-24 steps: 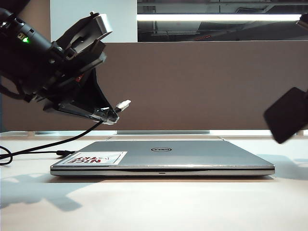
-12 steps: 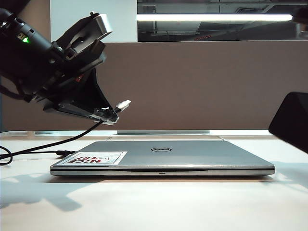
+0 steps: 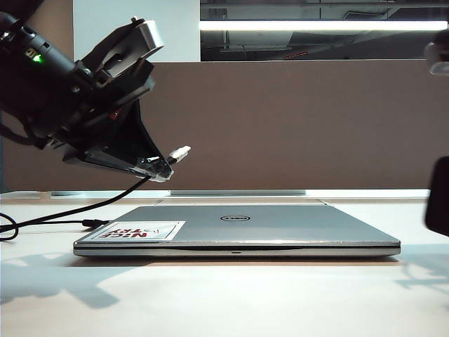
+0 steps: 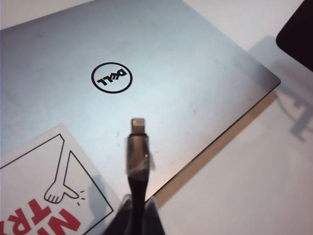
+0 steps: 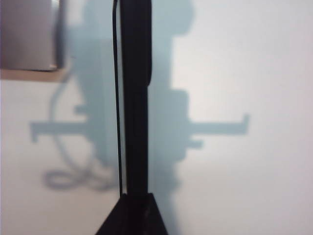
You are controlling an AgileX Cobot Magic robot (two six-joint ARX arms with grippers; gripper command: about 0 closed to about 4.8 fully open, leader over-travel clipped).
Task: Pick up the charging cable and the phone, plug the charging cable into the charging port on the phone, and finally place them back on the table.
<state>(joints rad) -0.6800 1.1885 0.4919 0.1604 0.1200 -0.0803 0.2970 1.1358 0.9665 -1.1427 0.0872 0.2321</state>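
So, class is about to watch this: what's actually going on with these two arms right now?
The left gripper is shut on the charging cable, holding its plug tip in the air above the closed laptop. The right gripper is shut on the phone, held edge-on over the table at the right. Cable and phone are apart, not yet plugged together.

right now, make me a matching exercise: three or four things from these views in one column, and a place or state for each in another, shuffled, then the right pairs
Things:
1. charging cable
2. phone
3. laptop
4. sticker

Places or states:
A. lying closed on the table
B. stuck on the laptop lid, red letters
C. clamped edge-on in the right gripper
D. pinched in the left gripper, plug tip raised above the laptop

Pairs: 1-D, 2-C, 3-A, 4-B
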